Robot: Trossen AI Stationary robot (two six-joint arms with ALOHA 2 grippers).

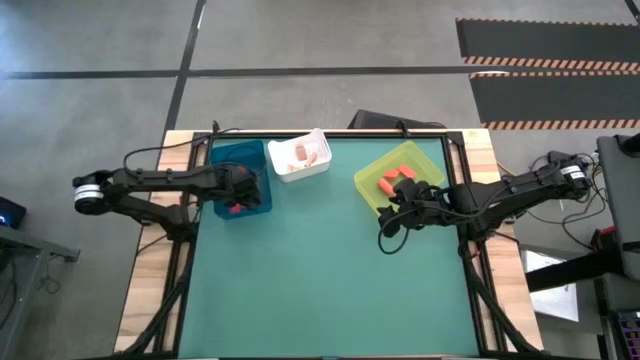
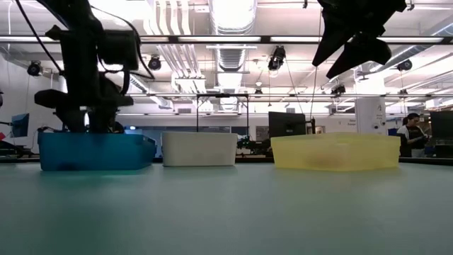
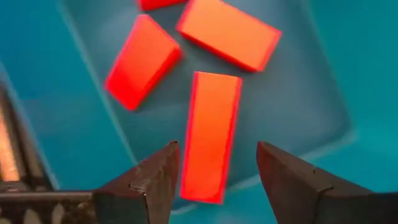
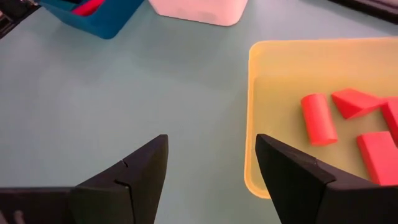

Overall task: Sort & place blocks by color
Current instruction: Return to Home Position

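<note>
Left tool (image 3: 216,149) over the blue bin (image 1: 222,150), pointing down into it. Fingers spread, nothing gripped. A red bar (image 3: 211,134) lies flat on the bin floor below the gap, not touching the fingers. Two more red blocks (image 3: 142,62) (image 3: 229,34) lie beside it, apart from each other, and a fourth is cut off at the frame edge. In the low view the left arm hangs just above the blue bin's rim.

Right tool (image 4: 211,140) open, empty. It is over the bare green surface (image 1: 320,270), just beside the near edge of the yellow bin (image 4: 252,112). In the low view it is raised high, well above the bins.

Yellow bin holds orange blocks: a cylinder (image 4: 318,118), a wedge (image 4: 356,101) and a flat block (image 4: 380,152), close together. Cannot tell whether they touch.

White bin (image 1: 322,140) stands between the blue and yellow bins at the far edge of the surface, with tan blocks (image 1: 303,154) inside. Count unclear.

Blue and white bins almost touching, yellow bin apart from them. A person (image 2: 410,131) is in the room behind, far off.
</note>
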